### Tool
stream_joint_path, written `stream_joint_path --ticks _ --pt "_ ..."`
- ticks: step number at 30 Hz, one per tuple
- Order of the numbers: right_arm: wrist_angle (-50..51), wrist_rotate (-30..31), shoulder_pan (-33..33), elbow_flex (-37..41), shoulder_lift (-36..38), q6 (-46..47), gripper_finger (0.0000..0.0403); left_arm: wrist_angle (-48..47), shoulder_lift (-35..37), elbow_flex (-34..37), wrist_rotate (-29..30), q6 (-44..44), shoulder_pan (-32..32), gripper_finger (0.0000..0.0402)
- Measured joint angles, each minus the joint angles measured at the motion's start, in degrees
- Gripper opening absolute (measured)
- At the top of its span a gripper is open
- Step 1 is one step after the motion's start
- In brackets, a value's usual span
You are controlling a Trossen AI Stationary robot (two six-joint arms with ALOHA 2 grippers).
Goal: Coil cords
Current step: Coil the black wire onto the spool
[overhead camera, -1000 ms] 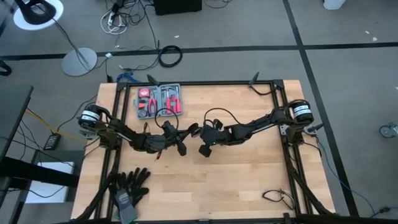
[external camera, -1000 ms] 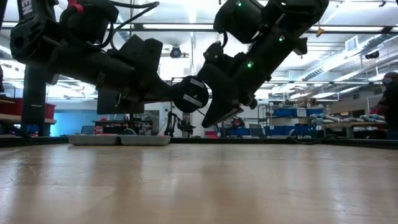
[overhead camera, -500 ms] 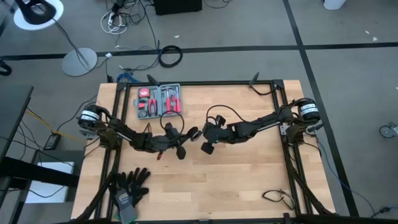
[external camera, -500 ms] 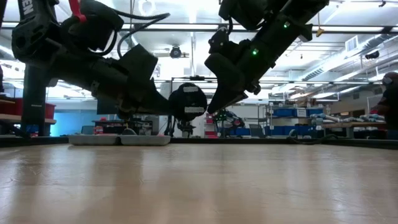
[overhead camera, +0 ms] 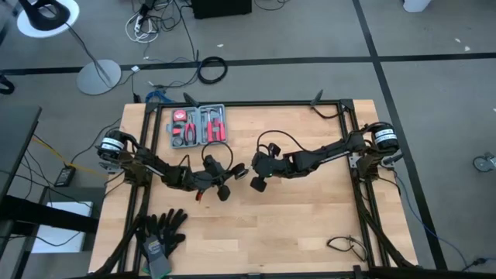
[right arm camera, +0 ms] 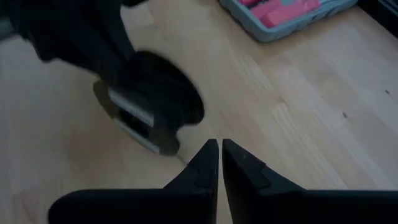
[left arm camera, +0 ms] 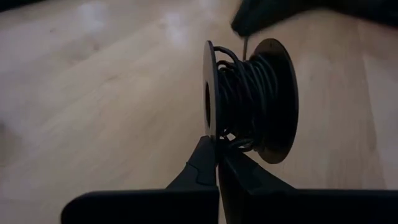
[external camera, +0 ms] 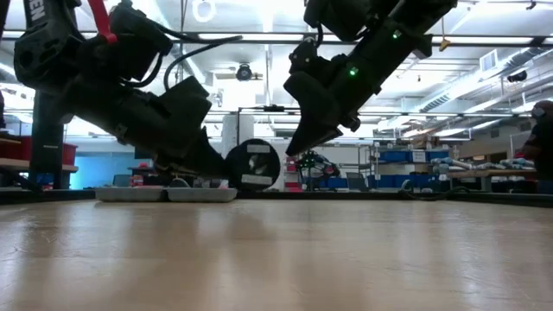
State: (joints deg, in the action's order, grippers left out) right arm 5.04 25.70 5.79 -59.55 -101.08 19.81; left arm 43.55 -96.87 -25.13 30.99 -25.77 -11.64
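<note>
Spool (left arm camera: 252, 102) wound with your black cord (left arm camera: 244, 93) sits pinched by its flange at the left fingers' (left arm camera: 202, 165) tips. Your right fingers (right arm camera: 239, 168) hang just beside it, nearly pressed together, holding the cord that comes off the spool; the bench (overhead camera: 310, 217) lies beneath.

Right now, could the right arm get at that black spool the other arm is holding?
Probably yes. The right tool hangs just beside the spool, with a stretch of cord between them. The left tool, shut on the spool's rim, takes up the opposite side, so the near side looks free.
</note>
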Motion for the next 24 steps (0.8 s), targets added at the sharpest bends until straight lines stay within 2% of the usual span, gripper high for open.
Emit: stream_joint_path --ticks 7,17,19,21,24 --pt "-3.2 -0.1 0.0 0.0 0.0 -0.4 0.0016 -0.6 0.0 0.0 -0.1 -0.4 0.0 0.0001" --pt "-2.1 -1.0 0.1 0.0 0.0 -0.4 0.0018 -3.7 0.0 0.0 -0.2 -0.4 0.0 0.0001" --pt "0.7 -1.5 0.1 0.0 0.1 -1.2 0.0018 -3.7 0.0 0.0 -0.2 -0.4 0.0 0.0001" --pt "7.7 -1.4 0.1 0.0 0.6 -1.6 0.0016 -3.7 0.0 0.0 -0.2 -0.2 0.0 0.0001" --pt "20.8 0.7 -0.7 0.0 2.0 5.7 0.0009 -3.8 0.0 0.0 -0.6 -0.4 0.0 0.0001"
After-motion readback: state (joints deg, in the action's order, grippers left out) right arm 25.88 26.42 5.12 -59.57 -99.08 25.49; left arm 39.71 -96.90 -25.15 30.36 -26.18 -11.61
